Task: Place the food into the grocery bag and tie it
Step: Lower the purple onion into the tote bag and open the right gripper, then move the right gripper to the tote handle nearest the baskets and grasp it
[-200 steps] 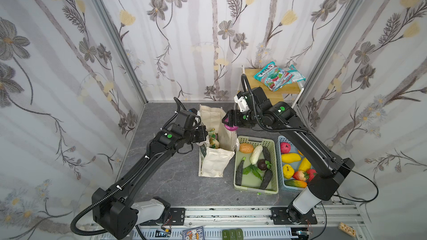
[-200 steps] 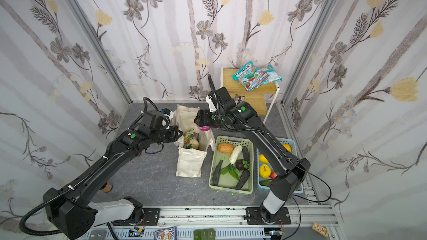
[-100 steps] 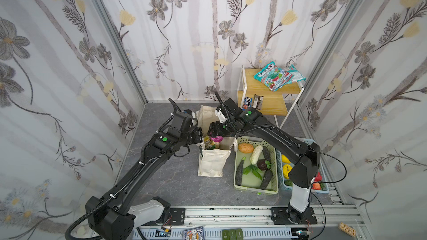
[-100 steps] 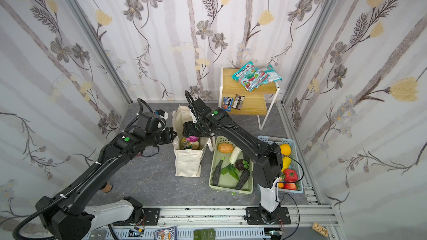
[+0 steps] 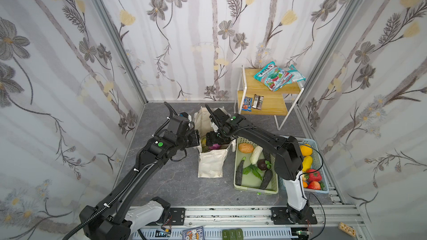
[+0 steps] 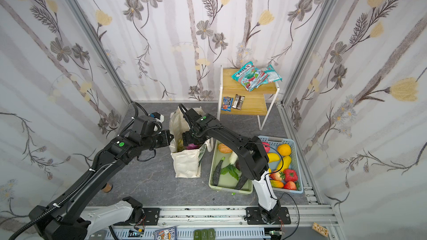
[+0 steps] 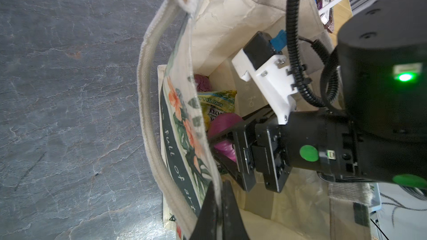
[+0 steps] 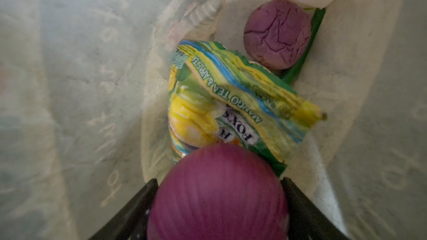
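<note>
The cream grocery bag (image 5: 211, 165) (image 6: 186, 165) stands upright mid-floor. My left gripper (image 7: 218, 195) (image 5: 198, 138) is shut on the bag's near rim (image 7: 203, 135), holding the mouth wide. My right gripper (image 8: 219, 180) (image 5: 213, 143) reaches down into the mouth, opening around a smooth purple onion (image 8: 219, 195) (image 7: 223, 123) that touches both fingers. At the bottom of the bag lie a yellow-green snack packet (image 8: 231, 102) (image 7: 217, 102), a wrinkled purple onion (image 8: 277, 33) and a green stalk (image 8: 309, 45).
A pale green basket (image 5: 254, 190) of toy vegetables sits right of the bag, a blue basket (image 5: 320, 153) of fruit beyond it. A wooden shelf (image 5: 268, 109) at the back right carries teal-red snack packets (image 5: 275, 78) and candy bars (image 5: 253, 102).
My right arm has swung left from beside the bag and dipped into its mouth with the purple onion. My left gripper has kept its hold on the bag's rim.
</note>
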You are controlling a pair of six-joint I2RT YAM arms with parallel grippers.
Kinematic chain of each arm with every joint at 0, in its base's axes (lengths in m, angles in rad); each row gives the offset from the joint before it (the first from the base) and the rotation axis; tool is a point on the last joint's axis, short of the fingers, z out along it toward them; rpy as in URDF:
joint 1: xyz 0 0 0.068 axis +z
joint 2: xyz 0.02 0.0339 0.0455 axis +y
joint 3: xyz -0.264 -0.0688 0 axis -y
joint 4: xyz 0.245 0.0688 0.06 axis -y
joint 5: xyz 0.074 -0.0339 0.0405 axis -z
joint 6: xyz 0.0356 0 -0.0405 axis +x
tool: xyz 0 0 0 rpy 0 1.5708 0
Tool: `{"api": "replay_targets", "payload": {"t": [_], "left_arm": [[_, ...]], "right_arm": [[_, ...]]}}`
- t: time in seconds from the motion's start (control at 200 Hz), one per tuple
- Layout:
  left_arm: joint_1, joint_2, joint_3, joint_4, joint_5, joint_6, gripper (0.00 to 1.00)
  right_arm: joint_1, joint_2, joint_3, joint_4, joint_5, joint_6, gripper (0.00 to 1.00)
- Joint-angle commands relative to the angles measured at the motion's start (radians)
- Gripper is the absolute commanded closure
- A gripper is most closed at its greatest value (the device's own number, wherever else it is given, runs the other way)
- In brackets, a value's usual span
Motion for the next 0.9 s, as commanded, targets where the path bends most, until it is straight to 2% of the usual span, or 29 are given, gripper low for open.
{"api": "replay_targets", "payload": {"t": [0.0,0.155,0.355,0.724,0.894], "left_arm": [[0.0,-0.008,0.0,0.027,-0.006,-0.008,1.0],[0.0,-0.007,0.004,0.027,-0.015,-0.009,1.0],[0.0,-0.004,-0.002,0.025,-0.026,-0.01,1.0],[0.013,0.0,0.0,0.029,-0.027,-0.014,1.0],[0.016,0.008,0.004,0.027,-0.018,-0.014,1.0]], "right_arm": [[0.002,0.032,0.001,0.031,0.016,-0.006,0.2],[0.002,0.04,0.008,0.041,-0.011,-0.008,0.15],[-0.016,-0.024,0.054,0.048,-0.06,-0.008,0.1],[-0.096,-0.274,0.087,0.06,-0.126,0.011,0.09],[-0.168,-0.427,-0.033,0.065,-0.094,0.035,0.11]]}}
